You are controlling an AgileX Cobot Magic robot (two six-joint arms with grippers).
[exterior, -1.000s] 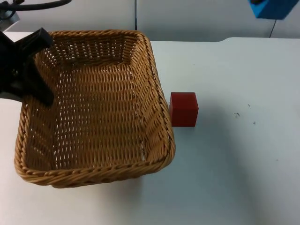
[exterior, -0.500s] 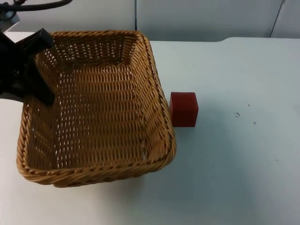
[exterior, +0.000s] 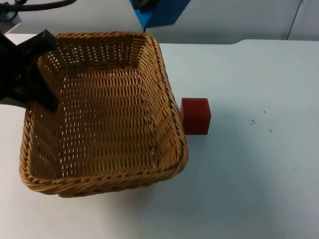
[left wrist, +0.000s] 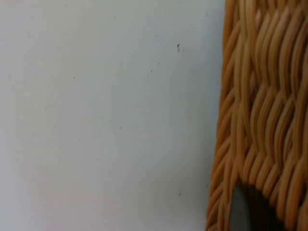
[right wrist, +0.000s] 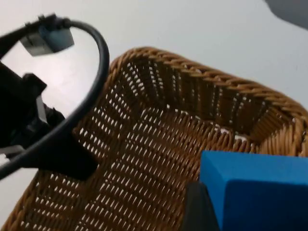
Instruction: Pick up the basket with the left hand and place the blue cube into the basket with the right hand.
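The white table (exterior: 249, 189) carries the scene, and the grey wall (exterior: 224, 20) closes it at the far end. In the left wrist view the table (left wrist: 96, 120) is a bare white surface with a few small dark specks.

The basket (exterior: 102, 112) is the biggest thing on it. It is rectangular, made of light brown wicker, with nothing inside. It takes the left half of the top view, and its front wall looks tilted a little. The right wrist view looks down into the basket (right wrist: 159, 144), at the woven floor and the far walls. In the left wrist view the outer wall of the basket (left wrist: 260, 106) stands just beside the bare table.

The left gripper (exterior: 30, 69) is at the basket's left rim, near the far corner. Its black fingers are closed on the rim, one outside the wall and one inside, so it has hold of the basket.

The blue cube (exterior: 159, 11) is high in the air, above the far rim of the basket. In the right wrist view the cube (right wrist: 260, 197) sits between the fingers of the right gripper (right wrist: 226, 211), which are closed on it, and the basket floor lies below it.

A red cube (exterior: 195, 115) stands on the table just beside the right wall of the basket, close to it. I cannot tell if they touch.
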